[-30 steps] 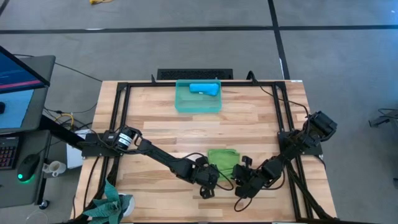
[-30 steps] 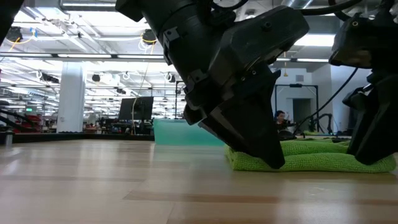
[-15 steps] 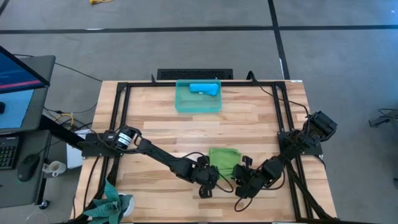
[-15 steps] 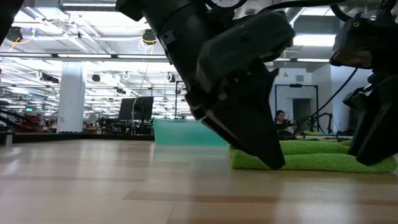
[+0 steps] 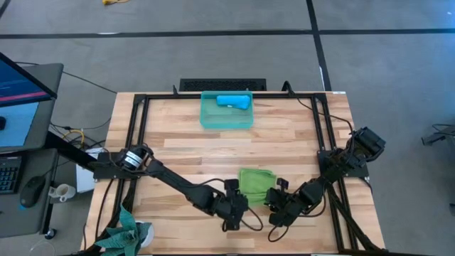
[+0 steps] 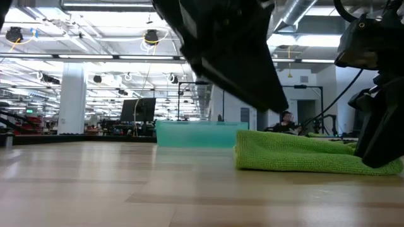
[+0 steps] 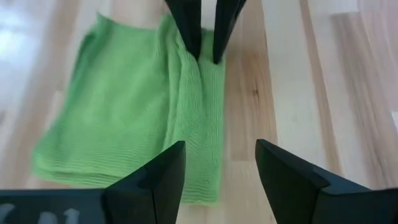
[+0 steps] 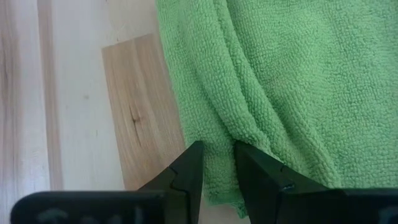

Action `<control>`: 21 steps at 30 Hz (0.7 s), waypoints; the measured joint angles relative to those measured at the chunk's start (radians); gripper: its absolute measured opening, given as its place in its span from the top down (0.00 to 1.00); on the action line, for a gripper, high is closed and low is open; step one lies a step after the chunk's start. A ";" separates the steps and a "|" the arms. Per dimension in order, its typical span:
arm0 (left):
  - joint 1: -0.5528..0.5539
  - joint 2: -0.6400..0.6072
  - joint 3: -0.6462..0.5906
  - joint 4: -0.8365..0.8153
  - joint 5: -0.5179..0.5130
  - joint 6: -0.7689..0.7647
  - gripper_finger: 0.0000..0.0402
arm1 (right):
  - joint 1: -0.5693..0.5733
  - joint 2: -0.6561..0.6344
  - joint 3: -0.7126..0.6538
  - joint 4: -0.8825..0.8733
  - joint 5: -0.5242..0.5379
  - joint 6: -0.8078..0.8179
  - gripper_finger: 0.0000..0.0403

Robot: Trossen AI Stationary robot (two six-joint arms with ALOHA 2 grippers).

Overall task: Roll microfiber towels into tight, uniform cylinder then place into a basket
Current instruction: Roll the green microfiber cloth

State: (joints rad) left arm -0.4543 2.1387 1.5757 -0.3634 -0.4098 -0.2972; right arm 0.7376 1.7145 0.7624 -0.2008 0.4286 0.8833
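Note:
The lime green towel [image 5: 256,183] lies folded flat on the wood table, near the front edge. My right gripper [image 5: 273,204] is at its near right corner, shut on it. My left gripper [image 7: 221,168] hangs open above the towel's near left side [image 5: 238,206], touching nothing; in the low view it is up clear of the cloth [image 6: 240,69]. The sky-blue towel [image 5: 233,101] lies rolled inside the teal basket [image 5: 213,119] at the table's far side. My right gripper pinches a raised fold of the green towel [image 8: 219,134] between its two fingers, close to the cloth's edge; several layers show there. The fingers [image 7: 189,31] slant down from above onto it. The towel stays flat on the table, slack.
A black metal frame [image 5: 139,142] runs around the tabletop. Bare wood lies between the green towel and the basket. A teal-green potted plant stands at the near left corner. A desk with a monitor and mouse [image 5: 28,188] stands left of the table.
My left gripper has risen off the green towel's left end and drawn back a little toward the table's near edge, rolling as it went. The towel's left end now stands a bit higher and looser. My right gripper has kept still.

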 joint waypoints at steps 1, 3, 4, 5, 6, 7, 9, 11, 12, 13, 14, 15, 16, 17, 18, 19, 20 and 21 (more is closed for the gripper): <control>-0.006 -0.005 0.000 0.000 -0.011 0.009 0.53 | 0.000 0.000 0.000 0.000 0.000 0.000 0.71; -0.016 -0.012 0.001 0.010 -0.027 0.030 0.53 | 0.000 0.000 0.000 0.001 0.000 0.000 0.71; -0.021 -0.013 0.002 0.021 -0.027 0.045 0.53 | 0.000 0.000 0.000 0.001 0.000 0.000 0.71; -0.026 -0.013 0.002 0.028 -0.024 0.068 0.53 | 0.000 0.000 0.000 0.003 0.000 0.000 0.71; -0.030 -0.013 0.002 0.030 -0.015 0.097 0.53 | 0.000 0.000 0.000 0.003 0.000 0.000 0.71; -0.033 -0.012 0.002 0.036 -0.004 0.120 0.53 | 0.000 0.000 0.000 0.003 0.000 0.000 0.71; -0.035 -0.012 0.002 0.046 0.028 0.141 0.53 | 0.000 0.000 -0.001 0.004 -0.001 0.000 0.71; -0.031 -0.011 0.002 0.047 0.054 0.144 0.53 | 0.000 0.000 -0.001 0.005 -0.001 0.000 0.71; -0.028 -0.011 0.002 0.052 0.058 0.149 0.53 | 0.000 0.000 -0.001 0.006 -0.001 0.000 0.71; -0.022 -0.011 0.002 0.064 0.058 0.158 0.53 | 0.000 0.000 -0.001 0.006 -0.001 0.000 0.71; -0.017 -0.011 -0.008 0.104 0.059 0.167 0.53 | 0.000 0.000 -0.001 0.006 -0.001 0.000 0.71; -0.011 -0.011 -0.020 0.140 0.072 0.177 0.53 | 0.000 0.000 -0.001 0.006 -0.001 0.000 0.71; -0.003 -0.011 -0.035 0.171 0.096 0.183 0.53 | 0.000 0.000 -0.001 0.006 -0.001 0.000 0.71; 0.005 -0.011 -0.053 0.201 0.129 0.184 0.53 | 0.000 0.000 -0.001 0.007 -0.001 0.000 0.71; 0.012 -0.010 -0.073 0.229 0.161 0.184 0.53 | 0.000 0.000 -0.001 0.007 -0.001 0.001 0.71; 0.019 -0.010 -0.093 0.258 0.186 0.183 0.53 | 0.000 0.000 -0.001 0.007 -0.001 0.001 0.71; 0.026 -0.010 -0.110 0.278 0.204 0.180 0.53 | 0.000 0.000 -0.001 0.007 -0.001 0.001 0.71; 0.034 -0.010 -0.126 0.294 0.211 0.171 0.53 | 0.000 0.000 -0.001 0.007 -0.001 0.001 0.71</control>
State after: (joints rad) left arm -0.4203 2.1288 1.4496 -0.0698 -0.1990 -0.1258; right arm 0.7376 1.7149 0.7616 -0.1936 0.4278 0.8841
